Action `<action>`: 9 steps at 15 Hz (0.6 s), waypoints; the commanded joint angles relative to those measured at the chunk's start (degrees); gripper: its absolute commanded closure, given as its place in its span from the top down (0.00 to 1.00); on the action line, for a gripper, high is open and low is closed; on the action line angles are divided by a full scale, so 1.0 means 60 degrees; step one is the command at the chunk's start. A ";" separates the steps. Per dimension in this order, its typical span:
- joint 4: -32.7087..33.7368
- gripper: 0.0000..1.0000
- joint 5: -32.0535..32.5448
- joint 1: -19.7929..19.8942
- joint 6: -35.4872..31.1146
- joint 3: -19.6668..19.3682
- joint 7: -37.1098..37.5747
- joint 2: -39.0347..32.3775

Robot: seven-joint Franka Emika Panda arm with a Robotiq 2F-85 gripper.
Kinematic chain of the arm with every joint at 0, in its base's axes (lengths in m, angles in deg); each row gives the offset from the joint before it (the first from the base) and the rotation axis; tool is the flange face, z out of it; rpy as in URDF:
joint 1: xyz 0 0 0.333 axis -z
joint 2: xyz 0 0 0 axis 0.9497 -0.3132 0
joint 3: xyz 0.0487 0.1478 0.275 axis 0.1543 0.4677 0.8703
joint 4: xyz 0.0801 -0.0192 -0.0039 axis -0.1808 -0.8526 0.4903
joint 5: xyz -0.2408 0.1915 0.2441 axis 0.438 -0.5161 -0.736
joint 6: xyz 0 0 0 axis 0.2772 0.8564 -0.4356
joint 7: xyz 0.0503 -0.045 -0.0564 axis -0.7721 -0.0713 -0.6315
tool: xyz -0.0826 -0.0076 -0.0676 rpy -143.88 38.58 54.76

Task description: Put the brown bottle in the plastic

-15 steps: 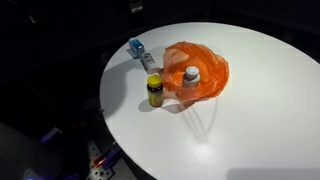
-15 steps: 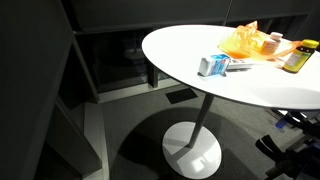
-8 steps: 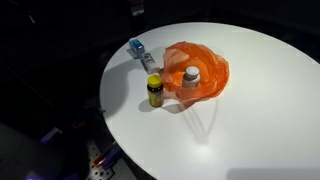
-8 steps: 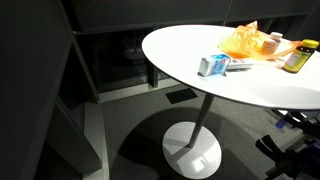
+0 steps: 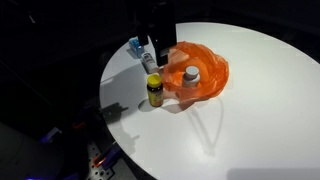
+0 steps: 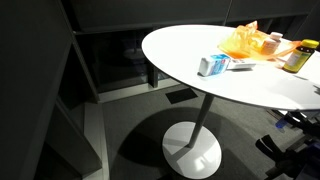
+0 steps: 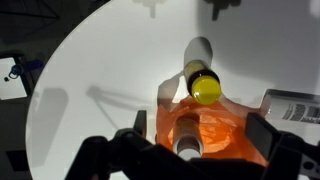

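The wrist view shows the gripper (image 7: 197,138): its jaws are spread wide with nothing between them, above the orange plastic bag (image 7: 215,128). The brown bottle (image 5: 154,91) stands upright with its yellow cap on, touching the bag's side and near the table (image 5: 250,120) edge. A white-capped bottle (image 5: 190,75) sits inside the bag. Beyond the bag, the tabletop lies bare and wide.

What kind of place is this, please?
Probably an office or lab corner, not a kitchen: a round white pedestal table, a plain grey floor and dark walls.
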State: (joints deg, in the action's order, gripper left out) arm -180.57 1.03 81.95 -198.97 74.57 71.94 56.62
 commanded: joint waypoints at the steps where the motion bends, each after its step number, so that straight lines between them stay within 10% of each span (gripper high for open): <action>1: -0.0130 1.00 -0.0467 -0.0171 -0.0582 -0.0166 -0.0709 -0.0626; 9: -0.0280 1.00 -0.1422 -0.0315 -0.1252 -0.0260 -0.1936 -0.1740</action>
State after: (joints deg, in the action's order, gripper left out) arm -182.25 -5.62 80.72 -204.54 74.17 64.12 47.88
